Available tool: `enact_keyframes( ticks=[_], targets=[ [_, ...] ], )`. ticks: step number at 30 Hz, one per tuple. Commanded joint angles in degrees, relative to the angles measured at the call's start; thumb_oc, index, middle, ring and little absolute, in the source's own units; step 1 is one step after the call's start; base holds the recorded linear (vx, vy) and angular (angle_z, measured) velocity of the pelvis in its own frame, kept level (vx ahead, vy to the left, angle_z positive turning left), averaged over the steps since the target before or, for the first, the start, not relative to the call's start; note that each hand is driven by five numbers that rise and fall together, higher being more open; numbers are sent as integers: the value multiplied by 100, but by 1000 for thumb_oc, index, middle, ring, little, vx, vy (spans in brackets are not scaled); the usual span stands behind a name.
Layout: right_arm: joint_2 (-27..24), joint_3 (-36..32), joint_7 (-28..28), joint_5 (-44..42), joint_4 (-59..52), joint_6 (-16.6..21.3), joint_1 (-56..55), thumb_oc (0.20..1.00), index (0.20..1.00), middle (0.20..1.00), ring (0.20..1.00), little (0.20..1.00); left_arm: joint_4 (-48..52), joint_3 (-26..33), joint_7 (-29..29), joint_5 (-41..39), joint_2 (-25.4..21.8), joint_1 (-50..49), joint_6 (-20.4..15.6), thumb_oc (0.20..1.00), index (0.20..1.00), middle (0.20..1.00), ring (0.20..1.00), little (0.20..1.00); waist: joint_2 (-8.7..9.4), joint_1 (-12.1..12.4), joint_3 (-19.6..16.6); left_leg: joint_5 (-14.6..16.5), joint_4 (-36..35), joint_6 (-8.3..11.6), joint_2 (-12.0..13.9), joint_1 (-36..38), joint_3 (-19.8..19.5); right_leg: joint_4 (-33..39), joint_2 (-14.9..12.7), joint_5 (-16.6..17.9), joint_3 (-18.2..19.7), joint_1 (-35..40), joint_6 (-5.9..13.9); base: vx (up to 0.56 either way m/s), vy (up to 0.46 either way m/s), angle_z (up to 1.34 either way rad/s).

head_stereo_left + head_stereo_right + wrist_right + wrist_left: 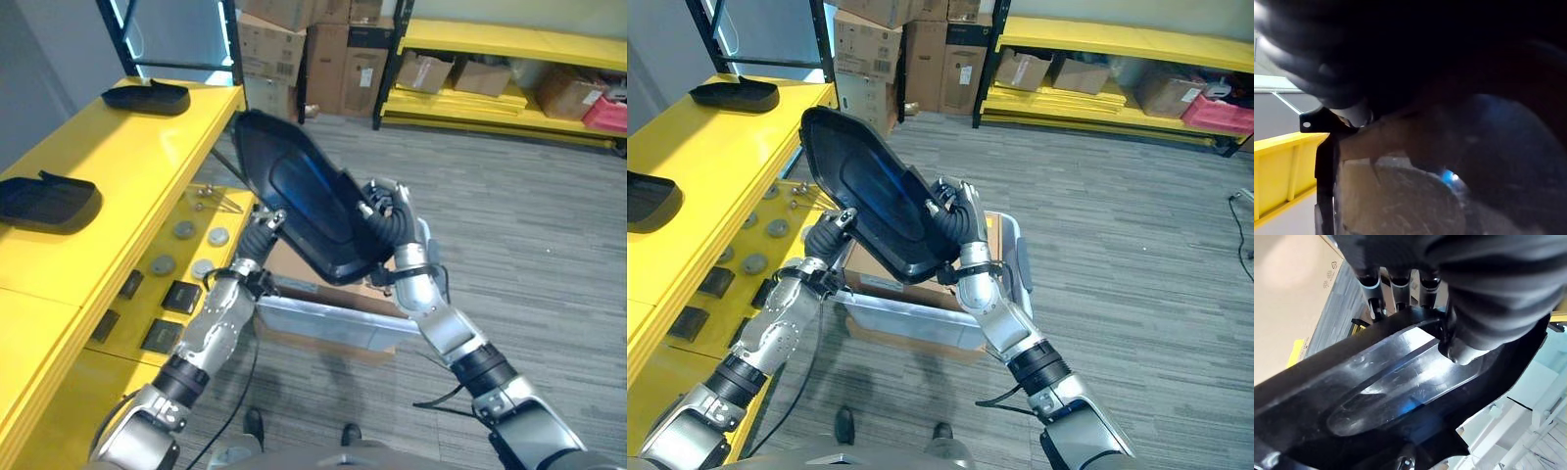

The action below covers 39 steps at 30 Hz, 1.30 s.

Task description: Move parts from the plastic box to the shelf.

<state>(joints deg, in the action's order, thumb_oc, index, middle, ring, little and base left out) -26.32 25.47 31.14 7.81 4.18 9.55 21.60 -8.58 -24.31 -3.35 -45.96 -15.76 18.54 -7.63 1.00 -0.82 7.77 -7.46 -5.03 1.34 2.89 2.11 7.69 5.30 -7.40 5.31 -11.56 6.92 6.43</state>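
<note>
I hold a large black moulded plastic part (304, 196) tilted in the air between both hands, above the grey plastic box (333, 331). My left hand (263, 227) grips its lower left edge. In the left wrist view the fingers (1374, 289) curl over the rim and the thumb (1459, 350) presses the glossy inner face (1381, 391). My right hand (394, 230) is curled round the part's right edge. The yellow shelf (137, 166) lies to the left, with the part's upper tip near its corner. What is inside the box is hidden behind the part.
Two similar black parts (147, 96) (44, 201) lie on the shelf top. Its lower level carries round discs (183, 231) and small black blocks (182, 295). The box rests on a cardboard carton (294, 262). Stacked cartons (313, 49) and a yellow rack (509, 44) stand at the back.
</note>
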Motion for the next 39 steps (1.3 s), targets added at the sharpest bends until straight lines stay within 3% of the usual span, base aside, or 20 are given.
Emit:
enact_keyframes(
  ticks=[1, 5, 8, 10, 12, 20, 24, 33, 36, 37, 38, 39],
  targets=[
    [442, 537, -514, -276, -811, 754, 298, 200, 200, 200, 200, 200, -43, -502, 898, 9, 356, 691, -291, 200, 200, 200, 200, 200, 114, 72, -131, 1057, 3, 30, 93, 501, 51, -30, -27, -520, -119, 129, 27, 0, 0, 0],
    [559, 670, -572, -420, -942, 754, 335, 200, 200, 200, 200, 200, -57, -577, 1193, 101, 272, 695, -421, 200, 200, 200, 200, 200, 102, 66, -140, 1065, 3, 24, 94, 515, 74, -30, -16, -524, -82, 125, 19, 0, 0, 0],
    [582, 686, -503, -527, -1155, 786, 266, 200, 200, 200, 200, 200, 112, -682, 1263, 877, 102, 757, -884, 200, 200, 200, 200, 200, 87, 35, -137, 1067, 3, 19, 95, 510, 99, -30, 0, -525, -44, 107, 8, 0, 0, 0],
    [582, 678, -482, -558, -1198, 809, 238, 200, 200, 200, 200, 200, 216, -699, 1236, 1015, 54, 784, -949, 200, 200, 200, 200, 200, 80, 28, -133, 1066, 3, 22, 96, 509, 106, -30, 2, -524, -37, 103, 9, 0, 0, 0],
    [552, 626, -359, -568, -1366, 976, 156, 200, 200, 200, 200, 200, 596, -711, 888, 1705, -163, 954, -1160, 200, 200, 200, 200, 200, 49, 3, -125, 1065, 3, 33, 102, 503, 121, -30, -1, -523, -22, 90, 22, 0, 0, 0],
    [272, 338, -342, -524, -1753, 1606, -74, 200, 200, 200, 200, 200, 1535, -374, 29, 2878, -718, 1105, -1550, 200, 200, 200, 200, 200, -15, 5, -141, 1053, 3, 55, 106, 487, 71, -30, 2, -543, -12, 88, 38, 5, -6, -3],
    [143, 241, -477, -556, -1906, 1811, -199, 200, 200, 200, 200, 200, 1931, -279, -147, 3101, -916, 1095, -1589, 200, 200, 200, 200, 200, -46, 9, -166, 1060, 3, 69, 105, 467, 25, -30, 7, -573, -20, 92, 37, 0, 0, 0],
    [93, 356, -561, -608, -1913, 1809, -111, 200, 200, 200, 200, 200, 1965, -413, -156, 2887, -909, 985, -1450, 200, 200, 200, 200, 200, -78, 40, -177, 1072, 3, 86, 107, 452, -21, -30, -2, -622, -56, 114, 10, 0, 0, 0],
    [103, 387, -512, -561, -1888, 1822, -111, 200, 200, 200, 200, 200, 1870, -438, -122, 2803, -891, 918, -1141, 200, 200, 200, 200, 200, -76, 54, -185, 1070, 3, 77, 103, 456, -33, -30, -2, -626, -59, 124, 8, 0, 0, 0],
    [107, 384, -514, -545, -1892, 1822, -113, 200, 200, 200, 200, 200, 1850, -453, -101, 2763, -892, 912, -1098, 533, 533, 533, 533, 533, -75, 54, -184, 1069, 3, 76, 103, 456, -34, -30, -1, -623, -56, 123, 7, 0, 0, 0],
    [100, 376, -524, -527, -1895, 1821, -108, 200, 200, 200, 200, 200, 1817, -443, 15, 2615, -868, 873, -944, 1000, 1000, 1000, 1000, 1000, -76, 60, -184, 1065, 3, 77, 104, 453, -34, -30, -2, -623, -59, 121, 7, 0, 0, 0],
    [96, 375, -521, -501, -1883, 1835, -113, 200, 200, 200, 200, 200, 1809, -433, 56, 2626, -868, 844, -877, 1000, 1000, 1000, 1000, 1000, -76, 65, -183, 1065, 3, 73, 104, 453, -32, -30, -4, -624, -64, 121, 10, 0, 0, 0]
  ],
)
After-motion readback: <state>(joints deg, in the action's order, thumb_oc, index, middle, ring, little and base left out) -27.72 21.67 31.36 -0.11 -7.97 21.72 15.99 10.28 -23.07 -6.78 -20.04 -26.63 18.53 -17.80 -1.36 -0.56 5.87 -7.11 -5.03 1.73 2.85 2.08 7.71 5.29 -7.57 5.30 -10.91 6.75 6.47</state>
